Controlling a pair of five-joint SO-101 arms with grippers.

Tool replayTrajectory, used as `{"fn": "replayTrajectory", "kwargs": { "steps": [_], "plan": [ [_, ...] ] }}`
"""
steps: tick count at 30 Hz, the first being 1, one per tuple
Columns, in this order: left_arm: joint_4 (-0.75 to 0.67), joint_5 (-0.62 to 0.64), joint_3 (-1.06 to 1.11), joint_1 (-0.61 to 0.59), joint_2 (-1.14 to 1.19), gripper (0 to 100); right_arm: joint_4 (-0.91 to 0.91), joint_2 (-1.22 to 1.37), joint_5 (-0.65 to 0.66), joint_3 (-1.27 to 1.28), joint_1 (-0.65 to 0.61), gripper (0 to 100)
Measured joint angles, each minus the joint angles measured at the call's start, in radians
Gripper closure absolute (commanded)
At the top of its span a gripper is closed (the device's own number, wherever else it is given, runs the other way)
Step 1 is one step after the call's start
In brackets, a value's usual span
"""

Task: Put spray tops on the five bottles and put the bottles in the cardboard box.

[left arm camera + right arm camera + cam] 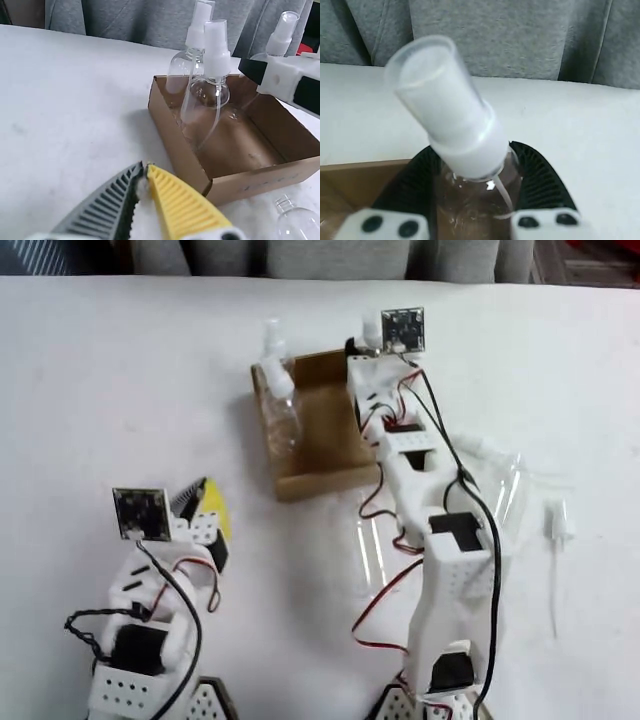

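Right tool [474,165] is clenched on the neck and shoulder of a clear bottle [470,207], just under the collar of its white spray top [440,95]. It holds the bottle at the far corner of the cardboard box [320,482], on the right arm's side. I cannot tell whether the base is inside the rim or touching anything.

Left tool [144,175] is closed on nothing and sits low over the table [120,370], near the box's other side.

Handling (judgement):
- The bottle is thin clear plastic and looks empty, so it is very light.
- The walls likely flex under a squeeze and the smooth surface is slippery.
- The neck below the collar is the stiffest place to take hold, and the collar gives a ledge against sliding.
- Avoid gripping the cap. It may pull off or tip if it is not seated.

Orientation: the long axis runs base to cap. The cap is up and the base is toward the box, but the bottle is clearly tilted off upright.

Two capped bottles [207,90] stand roughly upright inside the box along the wall away from the right arm.

Left to do:
- An uncapped bottle [297,222] lies on the table just outside the box.
- A loose spray top [558,518] lies beyond the right arm with its tube trailing.
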Motion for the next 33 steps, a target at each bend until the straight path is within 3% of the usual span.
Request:
{"fn": "replayTrajectory", "kwargs": {
  "steps": [12, 33],
  "plan": [
    [0.0, 0.0, 0.0, 0.0, 0.0, 98, -0.008, -0.006, 0.149, 0.02, -0.029, 98.4],
    [0.0, 0.0, 0.0, 0.0, 0.0, 98, 0.046, -0.009, 0.064, 0.015, -0.025, 98.4]
  ]
}}
